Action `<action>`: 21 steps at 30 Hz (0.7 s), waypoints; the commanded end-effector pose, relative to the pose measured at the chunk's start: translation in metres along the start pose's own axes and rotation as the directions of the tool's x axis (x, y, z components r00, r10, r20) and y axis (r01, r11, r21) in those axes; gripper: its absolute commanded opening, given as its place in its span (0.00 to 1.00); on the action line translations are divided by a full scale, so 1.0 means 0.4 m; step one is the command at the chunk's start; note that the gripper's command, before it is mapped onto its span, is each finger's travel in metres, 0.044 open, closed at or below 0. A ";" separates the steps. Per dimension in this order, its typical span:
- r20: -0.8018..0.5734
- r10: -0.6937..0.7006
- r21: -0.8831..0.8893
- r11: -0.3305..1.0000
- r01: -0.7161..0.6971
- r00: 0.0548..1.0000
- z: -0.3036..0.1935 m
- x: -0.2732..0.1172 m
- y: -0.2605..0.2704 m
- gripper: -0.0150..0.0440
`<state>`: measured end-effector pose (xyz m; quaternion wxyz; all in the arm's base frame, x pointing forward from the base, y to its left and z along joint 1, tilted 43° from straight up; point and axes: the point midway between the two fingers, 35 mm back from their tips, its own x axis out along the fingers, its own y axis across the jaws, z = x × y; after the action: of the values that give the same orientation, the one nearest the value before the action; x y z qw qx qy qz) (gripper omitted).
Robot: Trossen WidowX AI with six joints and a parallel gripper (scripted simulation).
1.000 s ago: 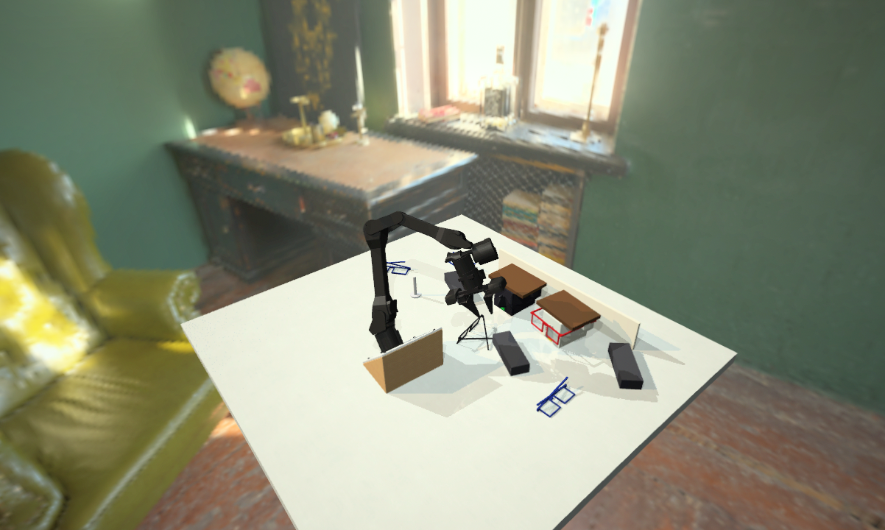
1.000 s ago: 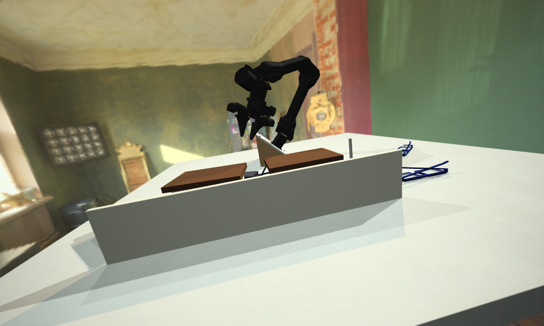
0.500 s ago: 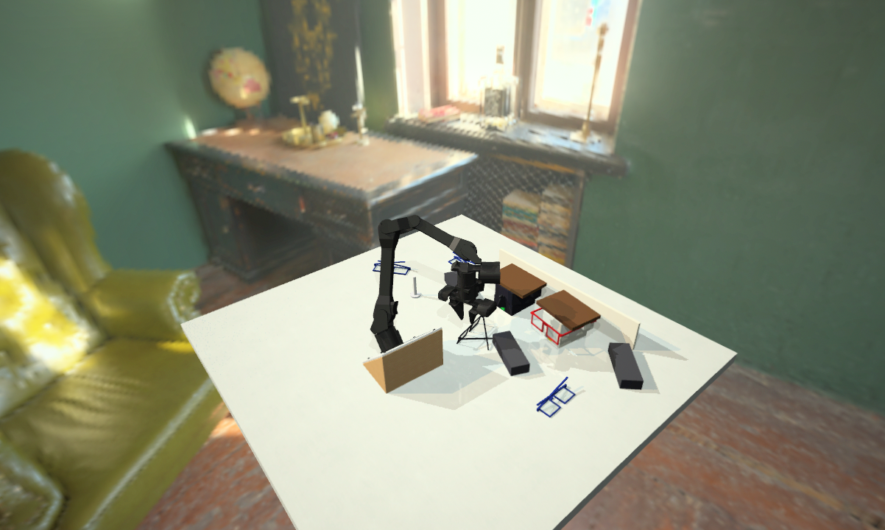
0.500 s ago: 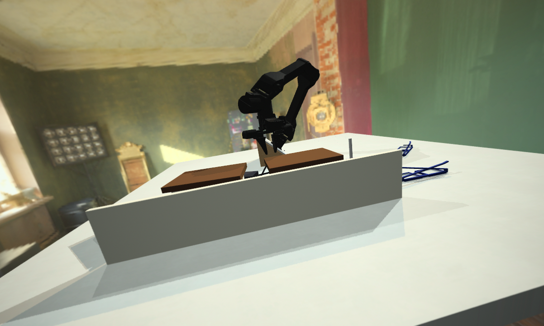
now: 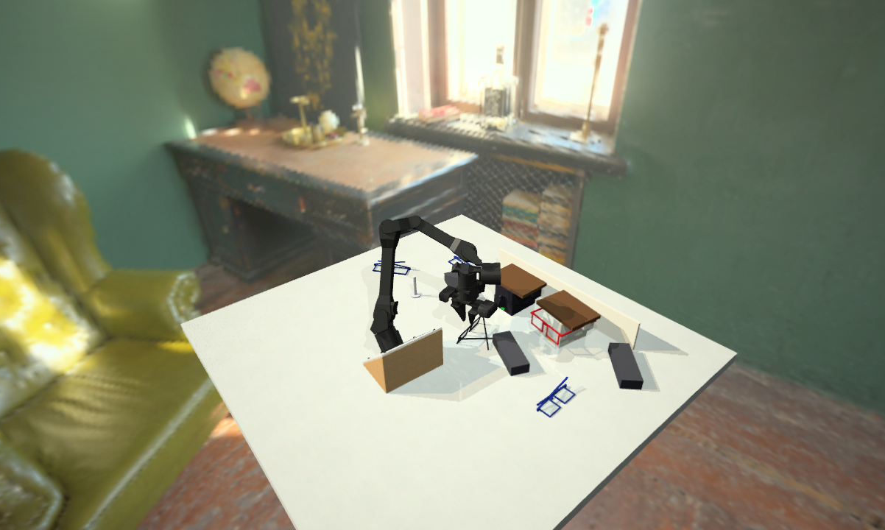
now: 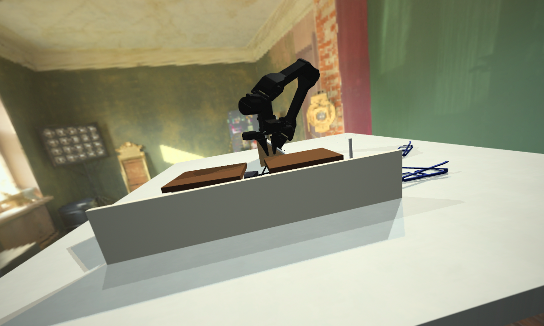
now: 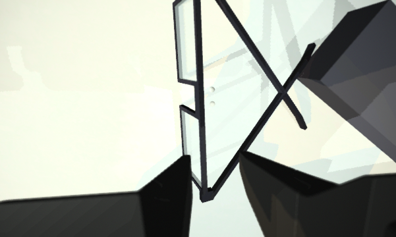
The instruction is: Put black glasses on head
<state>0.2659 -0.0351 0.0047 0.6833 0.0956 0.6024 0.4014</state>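
Note:
The black glasses (image 5: pixel 486 334) (image 7: pixel 200 99) stand on the table with their temples crossed. My gripper (image 5: pixel 467 321) (image 6: pixel 270 154) (image 7: pixel 215 161) is open above them, fingers pointing down. In the wrist view the fingertips lie on either side of one hinge corner, with a gap to the right finger's inner face below. The dark display head (image 5: pixel 517 302) (image 6: pixel 306 158) with the green tag (image 5: pixel 503 308) stands under a brown board (image 5: pixel 521 280); its face is mostly hidden. The other, pale head (image 5: pixel 572 334) (image 6: pixel 207 174) wears red glasses (image 5: pixel 531 317) under its own brown board (image 5: pixel 568 309).
A low wall (image 5: pixel 620 319) (image 6: pixel 245 214) runs behind both heads. Dark blocks (image 5: pixel 511 352) (image 5: pixel 624 366) (image 7: pixel 359 69) lie near the glasses and the pale head. Blue glasses (image 5: pixel 549 407) lie at the front. A thin post (image 5: pixel 414 286) (image 6: pixel 350 148) and a wedge (image 5: pixel 416 362) stand nearby.

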 end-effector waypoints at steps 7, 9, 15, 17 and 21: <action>-0.007 0.014 0.009 1.000 -0.014 1.000 -0.003 0.049 0.006 0.46; -0.007 0.014 0.009 1.000 -0.014 1.000 -0.002 0.057 0.007 0.46; -0.007 0.014 0.009 1.000 -0.014 1.000 -0.002 0.082 0.009 0.46; -0.007 0.014 0.009 1.000 -0.014 1.000 -0.002 0.090 0.010 0.46; -0.006 0.015 0.009 1.000 -0.015 1.000 -0.003 0.106 0.012 0.46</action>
<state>0.2645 -0.0099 -0.0188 0.6835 0.0956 0.6016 0.4021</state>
